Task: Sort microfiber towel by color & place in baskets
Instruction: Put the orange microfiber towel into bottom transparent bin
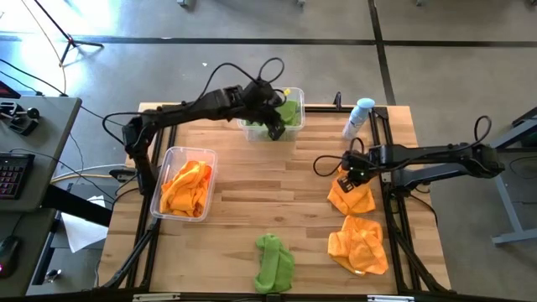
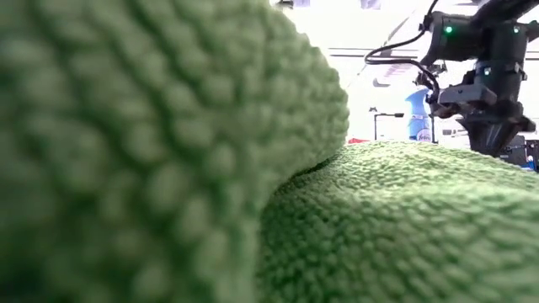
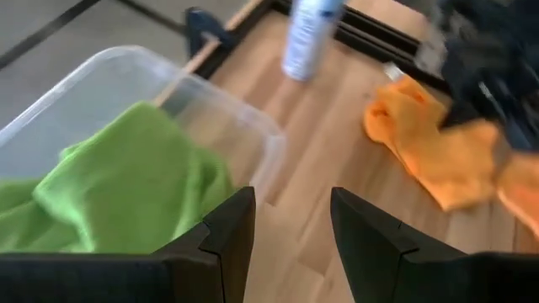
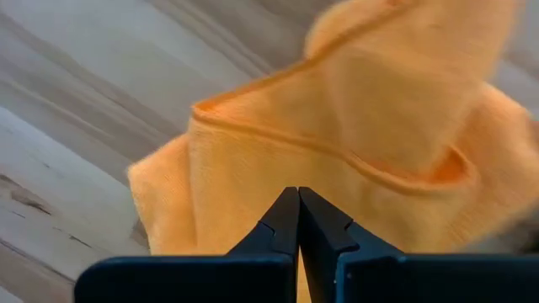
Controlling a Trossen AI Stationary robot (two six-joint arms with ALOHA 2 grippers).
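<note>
High view: left end effector (image 1: 274, 127), fingers apart and empty, over far basket (image 1: 295, 126) holding green towel (image 1: 289, 110); right wrist view: right end effector (image 4: 298, 220) pinched together, empty, above orange towel (image 4: 354, 143), best opened and lowered to grasp it before carrying to left basket (image 1: 172, 156).

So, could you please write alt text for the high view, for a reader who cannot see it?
The right gripper is closed and empty just above an orange towel on the wooden table, while the left gripper is over the basket of green towels. Another basket holds orange towels.
</note>
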